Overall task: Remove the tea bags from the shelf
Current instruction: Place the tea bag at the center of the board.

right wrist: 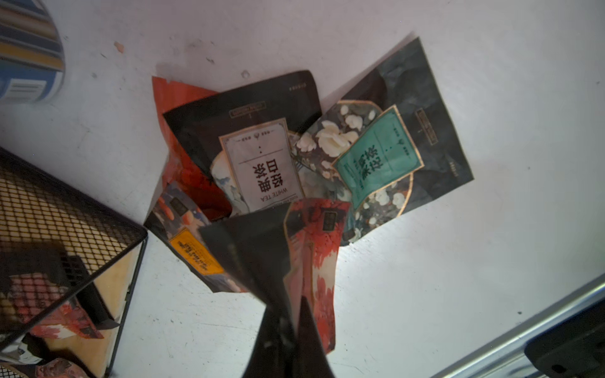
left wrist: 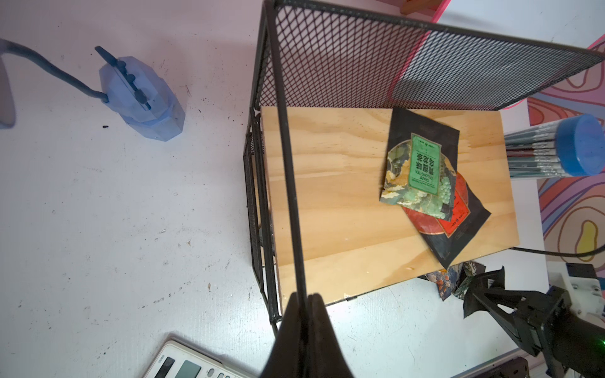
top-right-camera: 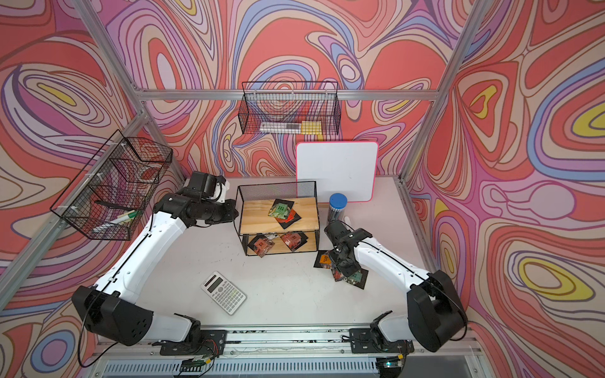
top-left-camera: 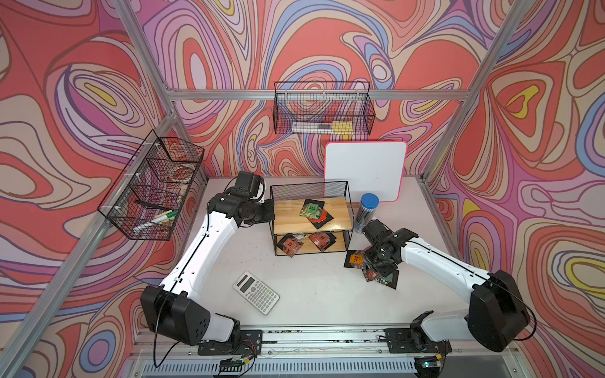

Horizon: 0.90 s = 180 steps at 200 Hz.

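Note:
The shelf (top-left-camera: 288, 216) stands mid-table, its two wooden boards in a black wire frame. A green tea bag (left wrist: 422, 170) overlaps a red one (left wrist: 458, 212) on the top board, and two reddish tea bags (top-left-camera: 289, 243) (top-left-camera: 322, 240) lie on the lower board. My left gripper (left wrist: 307, 296) is shut on the frame's top wire at the shelf's left end (top-left-camera: 270, 209). To the right of the shelf several tea bags (right wrist: 262, 163) are piled on the table. Just above that pile, my right gripper (right wrist: 296, 304) (top-left-camera: 376, 266) is shut on a red tea bag (right wrist: 314, 235).
A calculator (top-left-camera: 256, 292) lies in front of the shelf. A blue-lidded tube of pens (top-left-camera: 368, 212) stands at the shelf's right end, with a whiteboard (top-left-camera: 365, 170) leaning behind. Wire baskets hang on the left wall (top-left-camera: 154, 186) and the back wall (top-left-camera: 324, 108).

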### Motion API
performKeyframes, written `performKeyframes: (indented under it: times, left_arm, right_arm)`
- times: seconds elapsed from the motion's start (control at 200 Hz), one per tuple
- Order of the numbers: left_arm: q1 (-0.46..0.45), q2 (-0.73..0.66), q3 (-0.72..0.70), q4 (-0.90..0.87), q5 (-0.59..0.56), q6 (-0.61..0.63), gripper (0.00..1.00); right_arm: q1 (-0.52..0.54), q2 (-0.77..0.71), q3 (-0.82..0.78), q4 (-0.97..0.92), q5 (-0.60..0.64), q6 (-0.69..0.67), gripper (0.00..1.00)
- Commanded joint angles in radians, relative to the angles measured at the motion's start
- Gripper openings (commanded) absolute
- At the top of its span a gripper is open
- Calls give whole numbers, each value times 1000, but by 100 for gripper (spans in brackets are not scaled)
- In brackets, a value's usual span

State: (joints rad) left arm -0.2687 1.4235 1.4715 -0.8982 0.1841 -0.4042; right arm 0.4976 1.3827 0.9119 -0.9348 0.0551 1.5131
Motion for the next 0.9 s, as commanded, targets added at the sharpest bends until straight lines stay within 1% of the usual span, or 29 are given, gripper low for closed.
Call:
performKeyframes:
  times: [0.0,0.06,0.205,0.366,0.466,0.631,0.786,0.896]
  left_arm:
    - [0,-17,8,-15,-1,-5,0]
    - [0,-17,9,-14,-1,-5,0]
    - [0,-16,10,-15,-2,-4,0]
    - [0,-14,10,-15,1,-3,0]
    - [0,-13,10,-13,2,-4,0]
    - [0,-10,12,-9,4,-4,0]
    - [1,-9,10,-8,5,-4,0]
    - [0,-8,10,-8,5,-4,0]
  right_arm:
    - [-5,-2,-37,75,-21,48,4]
    - [-4,-5,-51,87,-22,58,6]
    - [-5,0,-59,94,-25,63,8]
    - [-5,-2,-55,100,-23,65,17]
    - [-5,-2,-47,90,-20,64,26]
    - [-5,-11,-23,75,-1,60,38]
    - [-4,-9,-5,68,9,48,41]
    - [-5,-7,-8,72,2,48,47]
